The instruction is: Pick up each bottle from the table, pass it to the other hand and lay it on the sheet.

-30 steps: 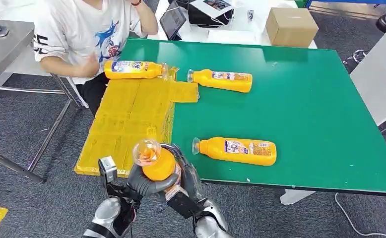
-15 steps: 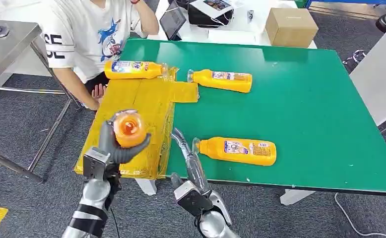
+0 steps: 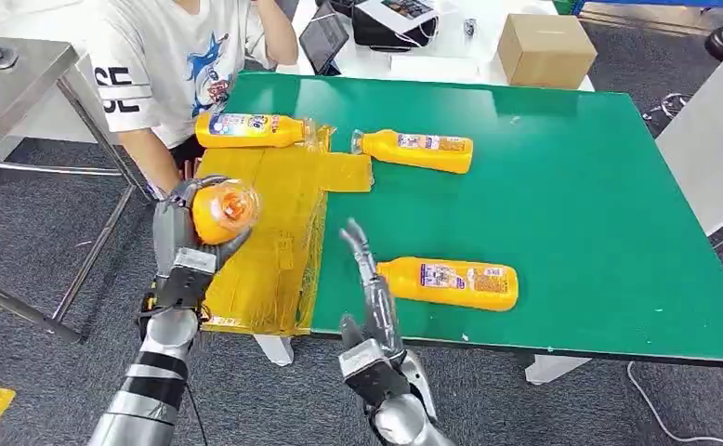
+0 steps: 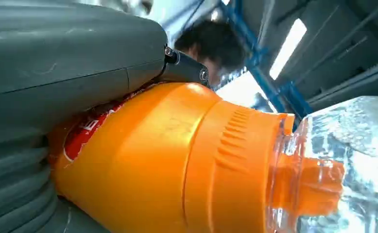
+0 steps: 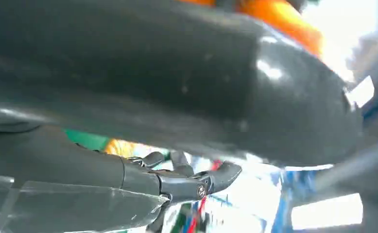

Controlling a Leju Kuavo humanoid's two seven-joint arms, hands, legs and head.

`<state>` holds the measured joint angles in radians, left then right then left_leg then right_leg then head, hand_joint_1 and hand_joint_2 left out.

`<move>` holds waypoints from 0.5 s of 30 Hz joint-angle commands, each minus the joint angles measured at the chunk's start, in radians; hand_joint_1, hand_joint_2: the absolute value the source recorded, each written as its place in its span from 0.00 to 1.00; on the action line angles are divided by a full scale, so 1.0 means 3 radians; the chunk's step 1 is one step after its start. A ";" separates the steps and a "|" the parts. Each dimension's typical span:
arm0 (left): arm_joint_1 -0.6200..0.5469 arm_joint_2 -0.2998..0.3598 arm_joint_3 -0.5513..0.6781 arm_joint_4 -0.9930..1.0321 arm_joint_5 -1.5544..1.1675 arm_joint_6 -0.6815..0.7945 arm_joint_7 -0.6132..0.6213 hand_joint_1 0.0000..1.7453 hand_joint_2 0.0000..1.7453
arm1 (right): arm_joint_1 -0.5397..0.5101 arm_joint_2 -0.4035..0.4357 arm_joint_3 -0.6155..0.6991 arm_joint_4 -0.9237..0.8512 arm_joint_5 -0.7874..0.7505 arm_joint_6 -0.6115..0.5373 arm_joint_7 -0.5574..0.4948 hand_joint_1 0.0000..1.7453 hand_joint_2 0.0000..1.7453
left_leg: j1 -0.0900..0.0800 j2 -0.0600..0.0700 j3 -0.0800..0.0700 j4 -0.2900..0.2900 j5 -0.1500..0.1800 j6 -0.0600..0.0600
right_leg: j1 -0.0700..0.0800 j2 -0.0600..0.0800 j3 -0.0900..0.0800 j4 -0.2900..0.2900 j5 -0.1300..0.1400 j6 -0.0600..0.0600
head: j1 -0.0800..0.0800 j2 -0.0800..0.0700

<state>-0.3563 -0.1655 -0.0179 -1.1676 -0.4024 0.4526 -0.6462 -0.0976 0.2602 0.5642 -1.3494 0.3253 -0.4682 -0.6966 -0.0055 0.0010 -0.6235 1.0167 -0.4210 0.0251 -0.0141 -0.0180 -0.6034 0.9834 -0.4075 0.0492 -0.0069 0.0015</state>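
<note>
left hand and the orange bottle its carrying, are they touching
Touching: head view shows the left hand wrapped round the orange bottle; left wrist view shows it pressed against the hand.

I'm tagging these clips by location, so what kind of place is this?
Probably an indoor robotics lab or test workspace: a green-topped work table on grey carpet, a brown cardboard box and a dark tablet on a white desk behind, and a seated person alongside.
</note>
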 commanded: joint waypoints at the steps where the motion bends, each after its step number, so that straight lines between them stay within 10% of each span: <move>1: -0.0655 0.0449 -0.0511 0.1516 -0.1693 0.0417 0.0414 1.00 1.00 | -0.0051 -0.0205 -0.0223 -0.0784 -0.0289 -0.0162 -0.0005 0.00 0.00 | 0.0003 -0.0013 0.0013 -0.0002 -0.0001 -0.0006 | 0.0002 -0.0009 0.0016 -0.0001 -0.0005 -0.0006 | 0.0000 0.0000; 15: -0.0612 0.0511 -0.0320 0.1941 -0.1657 -0.0194 0.0359 1.00 1.00 | 0.0063 -0.0208 -0.0370 -0.0836 -0.0445 -0.0118 -0.0005 0.00 0.00 | 0.0004 0.0003 0.0013 -0.0002 -0.0002 -0.0007 | 0.0004 0.0008 0.0013 -0.0003 -0.0002 -0.0005 | 0.0000 0.0000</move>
<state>-0.4964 -0.0381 -0.1343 -0.7137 -0.9559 0.4528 -0.5222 -0.0839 0.2254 0.4982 -1.6114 0.2086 -0.5272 -0.6989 -0.0054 0.0018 -0.6237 1.0168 -0.4206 0.0243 -0.0140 -0.0166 -0.6036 0.9837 -0.4075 0.0492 -0.0069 0.0015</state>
